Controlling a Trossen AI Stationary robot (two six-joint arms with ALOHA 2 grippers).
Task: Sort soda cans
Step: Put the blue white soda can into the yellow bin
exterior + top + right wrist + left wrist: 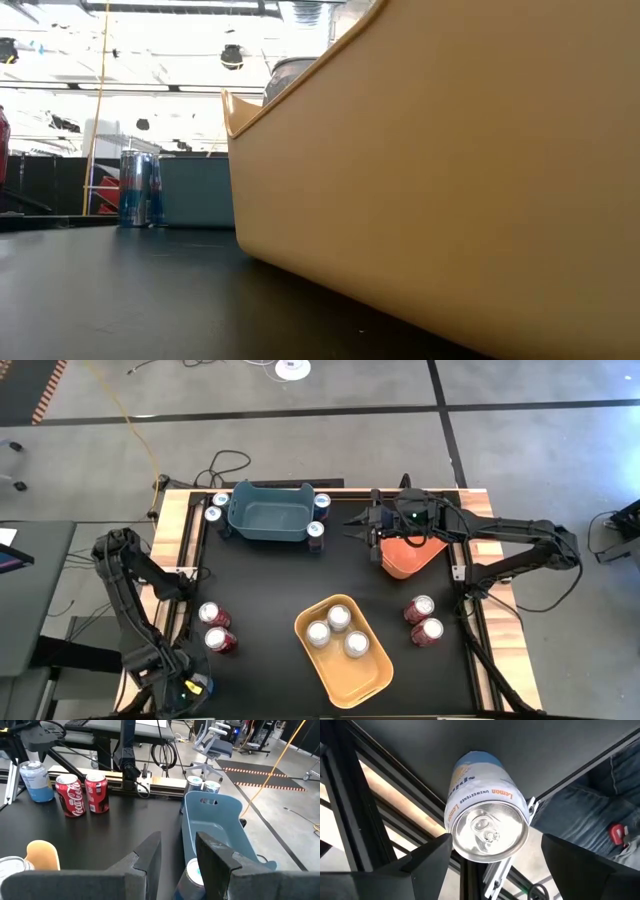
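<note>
My left gripper [495,845] is open at the table's near left corner [188,685], pointing down. Its fingers stand on either side of an upright pale blue can [487,822]; a gap shows at one finger. My right gripper [178,845] is open and empty at the far middle [358,526], pointing toward the teal bin [270,512]. A dark blue can [192,875] stands just below it. Dark blue cans [214,507] [320,502] stand around the teal bin. Three silver cans [338,630] sit in the yellow-orange bin [365,680]. Red cans stand at the left [214,627] and right [423,619].
An orange bin [405,558] lies under my right arm's wrist at the far right. In the low view the yellow-orange bin [450,170] fills most of the picture, with dark blue cans [140,188] and the teal bin [195,190] behind. Open black tabletop lies mid-left.
</note>
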